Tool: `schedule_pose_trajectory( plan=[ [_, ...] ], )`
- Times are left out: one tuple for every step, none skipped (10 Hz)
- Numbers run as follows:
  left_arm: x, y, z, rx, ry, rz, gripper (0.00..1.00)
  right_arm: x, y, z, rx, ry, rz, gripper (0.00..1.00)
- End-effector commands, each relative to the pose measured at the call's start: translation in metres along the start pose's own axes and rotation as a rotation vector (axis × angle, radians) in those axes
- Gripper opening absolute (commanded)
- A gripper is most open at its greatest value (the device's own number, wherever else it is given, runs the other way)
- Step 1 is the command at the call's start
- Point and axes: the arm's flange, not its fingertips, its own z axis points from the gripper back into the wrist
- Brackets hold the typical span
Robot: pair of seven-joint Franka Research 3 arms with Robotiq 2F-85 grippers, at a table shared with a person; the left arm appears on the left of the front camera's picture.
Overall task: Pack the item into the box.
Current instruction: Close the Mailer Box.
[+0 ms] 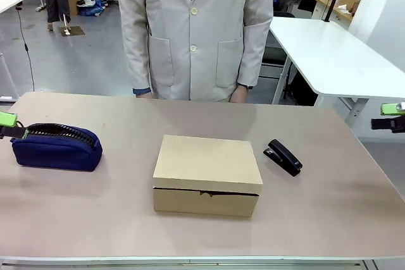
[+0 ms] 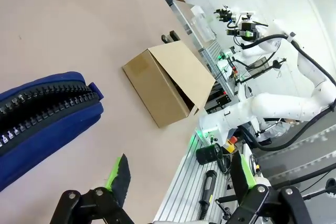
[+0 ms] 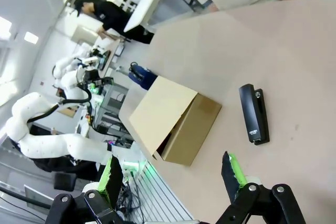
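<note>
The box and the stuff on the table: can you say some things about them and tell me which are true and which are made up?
1. The box has its lid down. True.
2. The black stapler sits on top of the box. False: it lies on the table beside the box, apart from it.
3. The blue zip pouch is on the robot's left side of the table. True.
4. The right hand is holding the stapler. False: its fingers are open with nothing between them, and the stapler lies apart on the table.
5. The left hand is open, near the pouch. True.
6. The person is pressing a hand on the box. False: the person stands at the far edge, hands away from it.
</note>
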Motion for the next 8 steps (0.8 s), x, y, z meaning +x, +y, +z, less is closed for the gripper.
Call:
schedule_pose_trajectory(
  plan=[
    [-0.0015, -0.0046, 0.001, 0.003, -0.003, 0.007, 1.0, -0.0004, -0.0017, 0.0016, -0.012, 0.003, 0.011, 1.0],
    [-0.0015, -0.0046, 0.001, 0.003, -0.003, 0.007, 1.0, -0.0004, -0.0017, 0.0016, -0.012, 0.003, 0.011, 1.0],
    [-0.0015, -0.0046, 0.001, 0.003, -0.003, 0.007, 1.0, -0.0004, -0.0017, 0.0016, -0.012, 0.003, 0.011, 1.0],
    [-0.0015, -0.0046, 0.001, 0.003, -0.003, 0.007, 1.0, -0.0004, -0.0017, 0.0016, -0.012, 0.003, 0.011, 1.0],
    [-0.0015, -0.0046, 0.001, 0.003, -0.003, 0.007, 1.0, -0.0004, -0.0017, 0.0016, -0.012, 0.003, 0.011, 1.0],
    [-0.0015, -0.0046, 0.001, 0.003, -0.003, 0.007, 1.0, -0.0004, -0.0017, 0.0016, -0.012, 0.003, 0.011, 1.0],
    [-0.0015, -0.0046, 0.001, 0.003, -0.003, 0.007, 1.0, -0.0004, -0.0017, 0.0016, -0.012, 0.003, 0.011, 1.0],
    [-0.0015, -0.0046, 0.001, 0.003, -0.003, 0.007, 1.0, -0.0004, -0.0017, 0.0016, -0.012, 0.003, 0.011, 1.0]
  ],
)
